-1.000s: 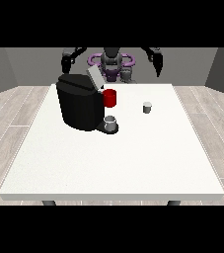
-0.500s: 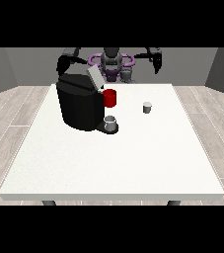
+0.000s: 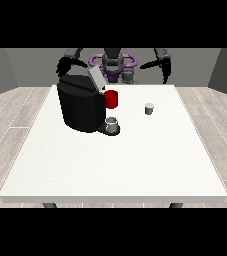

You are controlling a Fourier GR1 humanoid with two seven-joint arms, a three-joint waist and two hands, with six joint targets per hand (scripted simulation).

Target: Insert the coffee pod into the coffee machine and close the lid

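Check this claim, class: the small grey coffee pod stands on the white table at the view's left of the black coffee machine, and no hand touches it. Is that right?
Wrong in one respect. The front view shows the coffee pod standing on the white table at the view's right of the black coffee machine, not its left. No hand touches it; the hand at the view's right is raised far behind it.

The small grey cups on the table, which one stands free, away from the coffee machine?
The coffee pod, standing alone on the white table towards the view's right. The other grey cup sits on the black coffee machine base.
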